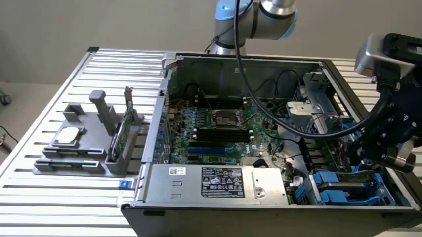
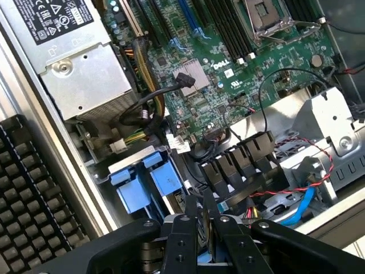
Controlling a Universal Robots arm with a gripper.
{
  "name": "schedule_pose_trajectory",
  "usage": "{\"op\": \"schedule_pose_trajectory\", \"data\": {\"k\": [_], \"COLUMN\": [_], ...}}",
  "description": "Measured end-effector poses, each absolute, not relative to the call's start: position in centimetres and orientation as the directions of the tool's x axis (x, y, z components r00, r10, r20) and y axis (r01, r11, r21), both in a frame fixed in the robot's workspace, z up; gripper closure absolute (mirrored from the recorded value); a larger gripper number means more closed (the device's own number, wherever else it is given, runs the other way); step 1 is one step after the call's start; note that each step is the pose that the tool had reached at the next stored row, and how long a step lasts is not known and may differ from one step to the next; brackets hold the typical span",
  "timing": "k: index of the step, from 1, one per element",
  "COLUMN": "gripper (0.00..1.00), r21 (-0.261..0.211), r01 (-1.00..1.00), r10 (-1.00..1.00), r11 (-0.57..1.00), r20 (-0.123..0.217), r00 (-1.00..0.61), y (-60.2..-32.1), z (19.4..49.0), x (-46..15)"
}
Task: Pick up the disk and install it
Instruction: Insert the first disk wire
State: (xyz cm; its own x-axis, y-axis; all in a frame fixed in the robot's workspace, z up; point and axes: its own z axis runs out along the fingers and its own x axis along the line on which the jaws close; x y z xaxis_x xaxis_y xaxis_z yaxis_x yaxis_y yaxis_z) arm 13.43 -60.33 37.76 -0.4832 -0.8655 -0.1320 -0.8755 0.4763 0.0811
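**Open computer case (image 1: 264,219) on a slatted metal table (image 1: 46,207), seen from its near side.** The gripper (image 1: 390,157) hangs over the drive bay in the case's near corner, at the exterior view's right. The frame edge cuts off part of its body there, and its tips are hidden behind its own dark housing.

The disk (image 1: 329,190) sits in that bay, just to the right of the power supply (image 1: 218,181). Its blue carrier frame shows, but the gripper and cables cover most of its metal face and label.

In the wrist view, the gripper (image 2: 199,210) has its jaws drawn close together, closed on the disk (image 2: 153,181). A sliver of blue frame shows in the narrow gap between them, though the contact itself is hard to make out. The disk's two blue tabs point toward the power supply (image 2: 68,74) and the motherboard (image 2: 228,63). How deep the disk sits in the bay cannot be told.

A black cable (image 1: 264,94) runs from the arm (image 1: 264,15) across the motherboard (image 1: 218,126) to the gripper. At the exterior view's left, well apart from the case, a grey fixture (image 1: 69,165) carries a small square chip (image 1: 69,136) and an upright circuit card (image 1: 120,136).
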Motion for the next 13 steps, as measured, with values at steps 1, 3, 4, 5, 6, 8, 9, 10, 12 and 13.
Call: {"op": "schedule_pose_trajectory", "data": {"k": [1, 3, 4, 5, 6, 8, 9, 10, 12, 13], "gripper": [0.80, 0.80, 0.80, 0.80, 0.80, 0.80, 0.80, 0.80, 0.80, 0.80], "r21": [0.082, 0.083, 0.084, 0.085, 0.086, 0.088, 0.089, 0.090, 0.092, 0.093], "r01": [-0.868, -0.855, -0.848, -0.840, -0.833, -0.807, -0.799, -0.791, -0.774, -0.766], "r10": [-0.858, -0.844, -0.836, -0.829, -0.821, -0.795, -0.786, -0.778, -0.761, -0.752], "r11": [0.489, 0.513, 0.524, 0.535, 0.547, 0.584, 0.594, 0.605, 0.626, 0.636], "r20": [-0.133, -0.136, -0.137, -0.138, -0.139, -0.143, -0.144, -0.146, -0.148, -0.149], "r00": [-0.496, -0.519, -0.531, -0.542, -0.553, -0.590, -0.601, -0.611, -0.632, -0.642], "y": [-60.33, -60.33, -60.33, -60.33, -60.33, -60.33, -60.33, -60.33, -60.33, -60.33], "z": [37.75, 37.76, 37.75, 37.75, 37.75, 37.74, 37.74, 37.74, 37.73, 37.74], "x": [13.43, 13.43, 13.43, 13.43, 13.43, 13.43, 13.43, 13.43, 13.43, 13.43]}}
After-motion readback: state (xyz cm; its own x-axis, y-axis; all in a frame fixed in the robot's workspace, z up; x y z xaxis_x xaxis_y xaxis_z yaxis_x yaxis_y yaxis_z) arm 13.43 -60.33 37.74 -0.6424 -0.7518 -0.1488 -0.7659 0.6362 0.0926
